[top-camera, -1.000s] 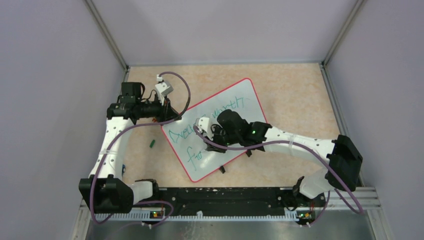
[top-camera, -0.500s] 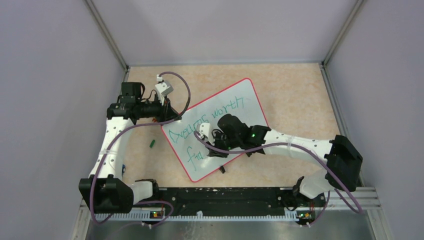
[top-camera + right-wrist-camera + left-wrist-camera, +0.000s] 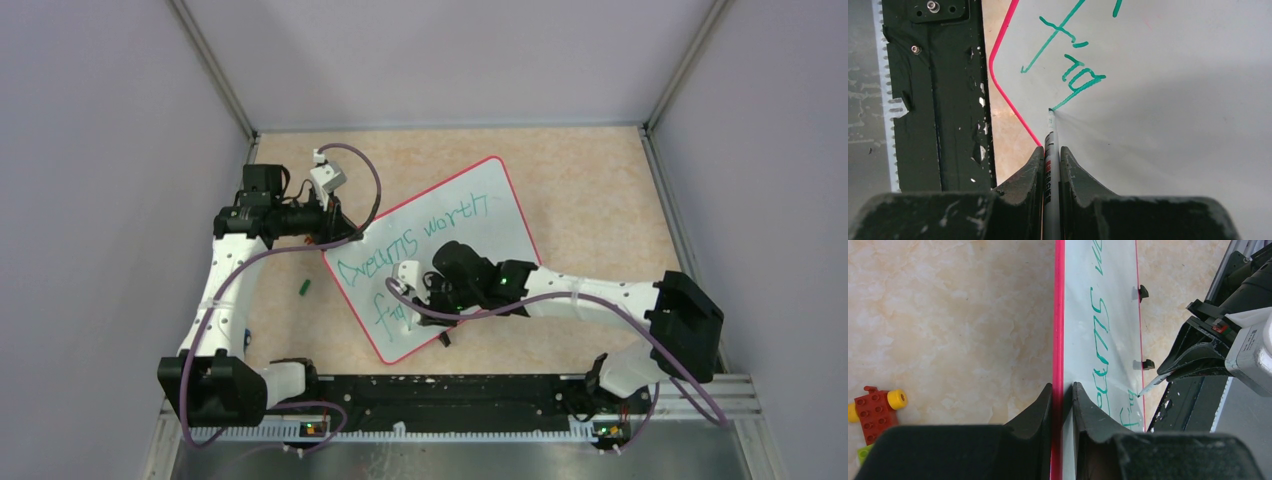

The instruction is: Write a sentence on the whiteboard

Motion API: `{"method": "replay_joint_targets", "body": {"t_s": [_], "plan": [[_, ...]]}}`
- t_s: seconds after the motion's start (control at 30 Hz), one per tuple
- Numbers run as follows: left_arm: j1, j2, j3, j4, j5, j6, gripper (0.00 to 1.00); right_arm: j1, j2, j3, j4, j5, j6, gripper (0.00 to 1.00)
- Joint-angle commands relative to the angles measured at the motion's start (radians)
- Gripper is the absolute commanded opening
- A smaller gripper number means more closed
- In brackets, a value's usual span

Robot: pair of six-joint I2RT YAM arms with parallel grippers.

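Overhead, the right arm [image 3: 570,295] hides little of the lower line of the sentence [image 3: 372,264]. A green speck [image 3: 304,287], at nine o'clock from the whiteboard [image 3: 500,225], is too small to identify. The marker [image 3: 1050,145] runs off the right wrist view at six o'clock.

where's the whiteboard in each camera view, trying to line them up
top external: the whiteboard lies tilted mid-table between the arms.
left wrist: its red rim runs up the centre, pinched by the left gripper.
right wrist: its face fills the upper right, past the marker in the right gripper.
shared landmark: the green sentence, in all three.
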Motion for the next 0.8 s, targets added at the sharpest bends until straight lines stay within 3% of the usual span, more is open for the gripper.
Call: {"method": "replay_joint_targets", "body": {"t_s": [0.0, 0.37, 0.77], "plan": [[-0.004, -0.02, 0.002, 0.006, 0.006, 0.017, 0.0, 0.014, 0.029, 0.056, 0.056, 0.05, -0.004, 0.0], [-0.004, -0.02, 0.004, 0.006, 0.009, 0.014, 0.0, 0.022, -0.058, 0.081, 0.037, -0.014, 0.007, 0.0], [-0.004, -0.015, 0.005, 0.006, 0.013, 0.013, 0.0, -0.067, -0.092, 0.106, 0.019, -0.004, 0.006, 0.0]]}}
